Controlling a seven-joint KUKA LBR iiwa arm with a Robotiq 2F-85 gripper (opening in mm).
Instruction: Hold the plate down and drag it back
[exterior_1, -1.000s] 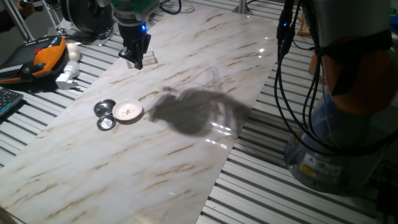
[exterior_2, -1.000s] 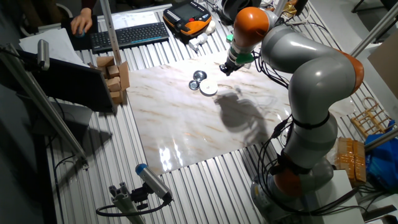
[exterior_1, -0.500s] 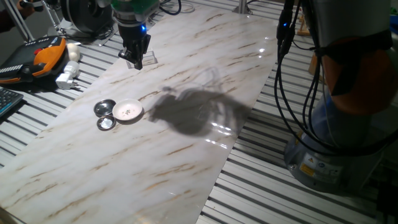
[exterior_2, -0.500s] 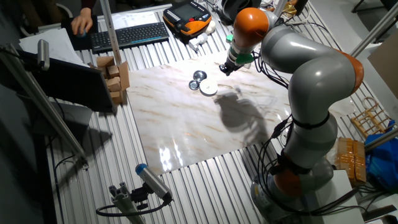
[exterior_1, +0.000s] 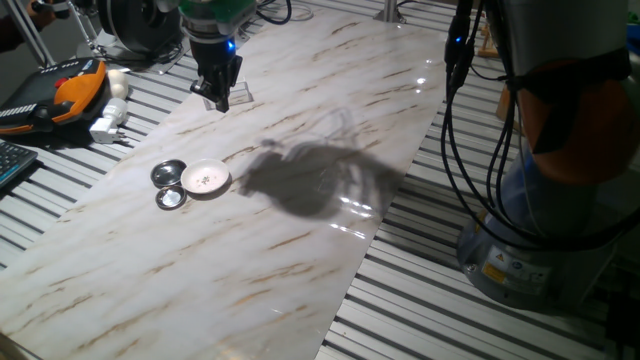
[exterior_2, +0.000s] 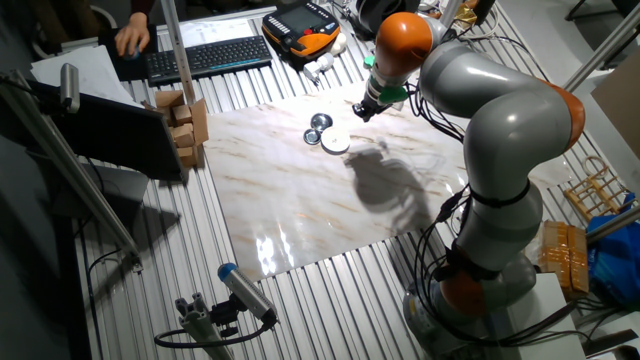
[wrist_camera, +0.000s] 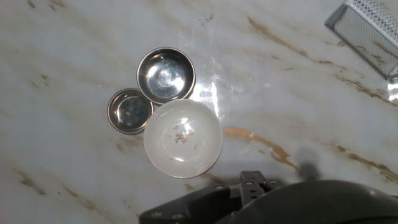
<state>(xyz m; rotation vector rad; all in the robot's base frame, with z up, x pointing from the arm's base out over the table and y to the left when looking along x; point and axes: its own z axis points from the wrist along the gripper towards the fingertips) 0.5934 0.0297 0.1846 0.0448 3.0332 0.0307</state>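
Observation:
The plate (exterior_1: 206, 179) is a small white dish with dark specks in its centre, lying on the marble tabletop (exterior_1: 300, 250). It also shows in the other fixed view (exterior_2: 335, 142) and in the hand view (wrist_camera: 183, 138). Two shiny metal discs (exterior_1: 168, 172) (exterior_1: 171, 197) lie against its left side; in the hand view they are one larger disc (wrist_camera: 165, 74) and one smaller disc (wrist_camera: 130, 111). My gripper (exterior_1: 218, 96) hangs above the far part of the table, well apart from the plate, empty, its fingers together. Its dark tip (wrist_camera: 252, 182) shows below the plate in the hand view.
A white wire-mesh basket lies under the gripper. An orange-and-black pendant (exterior_1: 70, 90) and a white plug (exterior_1: 108, 122) lie left of the table. Cables (exterior_1: 452, 120) and the robot base (exterior_1: 540, 240) stand at the right. A keyboard (exterior_2: 205, 57) and small boxes (exterior_2: 185, 125) are nearby.

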